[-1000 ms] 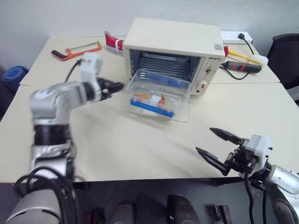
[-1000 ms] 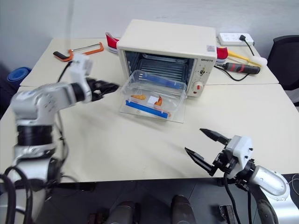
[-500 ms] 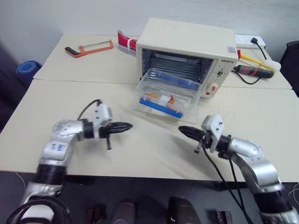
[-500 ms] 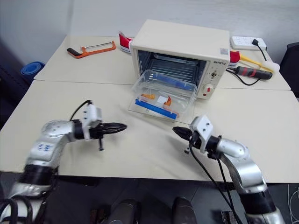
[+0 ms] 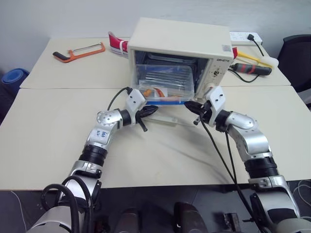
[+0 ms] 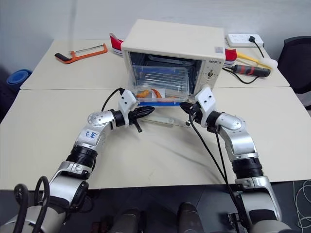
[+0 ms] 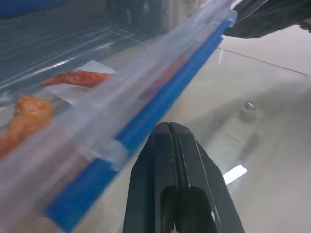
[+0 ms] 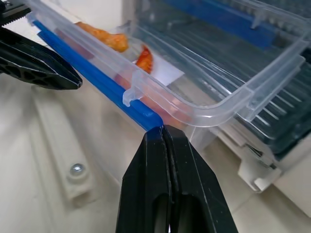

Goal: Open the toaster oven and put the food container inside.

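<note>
Toaster oven (image 5: 180,46) door down. Food container (image 5: 163,83) half inside on rack. Left hand (image 5: 149,110) and right hand (image 5: 190,105) both pinched closed, empty, tips at its blue front edge, likely for pushing it deeper.

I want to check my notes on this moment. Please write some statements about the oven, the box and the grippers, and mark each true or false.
1. The toaster oven door is open. True.
2. The food container lies on the table, far from the oven. False: it sits at the oven mouth, over the door.
3. The left gripper is shut. True.
4. The right gripper is wide open. False: shut, its tip at the container's blue strip.
</note>
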You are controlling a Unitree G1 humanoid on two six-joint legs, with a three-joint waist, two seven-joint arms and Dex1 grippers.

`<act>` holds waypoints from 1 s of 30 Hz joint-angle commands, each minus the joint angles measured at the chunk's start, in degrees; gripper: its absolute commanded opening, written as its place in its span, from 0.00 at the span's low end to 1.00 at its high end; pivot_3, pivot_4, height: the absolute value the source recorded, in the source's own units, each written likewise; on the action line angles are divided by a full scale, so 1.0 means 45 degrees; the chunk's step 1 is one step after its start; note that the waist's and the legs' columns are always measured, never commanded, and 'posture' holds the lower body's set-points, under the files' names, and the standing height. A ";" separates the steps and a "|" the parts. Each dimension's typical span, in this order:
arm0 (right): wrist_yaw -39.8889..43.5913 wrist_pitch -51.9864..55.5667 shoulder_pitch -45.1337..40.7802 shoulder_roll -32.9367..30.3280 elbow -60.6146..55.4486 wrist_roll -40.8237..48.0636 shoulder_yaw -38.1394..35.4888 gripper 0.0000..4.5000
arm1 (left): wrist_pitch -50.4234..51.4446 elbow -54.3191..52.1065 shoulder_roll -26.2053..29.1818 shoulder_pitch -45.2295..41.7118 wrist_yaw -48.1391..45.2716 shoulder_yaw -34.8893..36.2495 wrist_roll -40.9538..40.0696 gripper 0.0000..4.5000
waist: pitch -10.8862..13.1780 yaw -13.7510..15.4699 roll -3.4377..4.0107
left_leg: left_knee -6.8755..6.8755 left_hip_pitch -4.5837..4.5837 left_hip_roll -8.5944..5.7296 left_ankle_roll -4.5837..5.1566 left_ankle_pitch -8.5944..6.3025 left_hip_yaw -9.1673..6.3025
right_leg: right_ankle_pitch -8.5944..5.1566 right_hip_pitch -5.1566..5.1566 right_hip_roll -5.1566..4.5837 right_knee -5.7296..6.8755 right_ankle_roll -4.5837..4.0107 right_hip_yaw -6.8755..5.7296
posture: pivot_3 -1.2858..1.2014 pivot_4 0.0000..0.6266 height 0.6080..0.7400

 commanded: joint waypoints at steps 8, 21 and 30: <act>-0.0394 -0.1135 -0.1071 0.1053 0.1060 -0.0381 -0.0271 0.01 | -0.0915 0.2678 -0.0368 -0.2157 0.1371 0.1468 -0.0182 0.00 | 0.0000 -0.0026 0.0000 | -0.0011 0.0000 0.0000 -0.0004 0.0002 -0.0001 | 0.0000 -0.0009 -0.0003 0.0003 0.0000 -0.0011 | 0.52 0.24 1.00; -0.2098 -0.3945 -0.4316 0.1299 0.7246 -0.1539 -0.0785 0.01 | -0.2141 0.6667 -0.1204 -0.4455 0.3260 0.2637 -0.0080 0.00 | 0.0000 -0.0114 0.0000 | -0.0033 -0.0004 -0.0007 -0.0004 0.0003 -0.0003 | 0.0000 -0.0020 -0.0016 0.0004 0.0001 -0.0038 | 0.52 0.24 1.00; 0.1483 -0.0643 -0.2075 0.0430 0.2059 0.0514 -0.0689 0.00 | -0.0669 0.2629 0.0303 -0.2191 0.0269 0.2274 -0.0504 0.04 | -0.0001 -0.0314 0.0004 | -0.0041 -0.0007 0.0002 -0.0004 0.0003 -0.0007 | 0.0000 -0.0029 -0.0017 0.0011 0.0001 -0.0072 | 0.52 0.24 1.00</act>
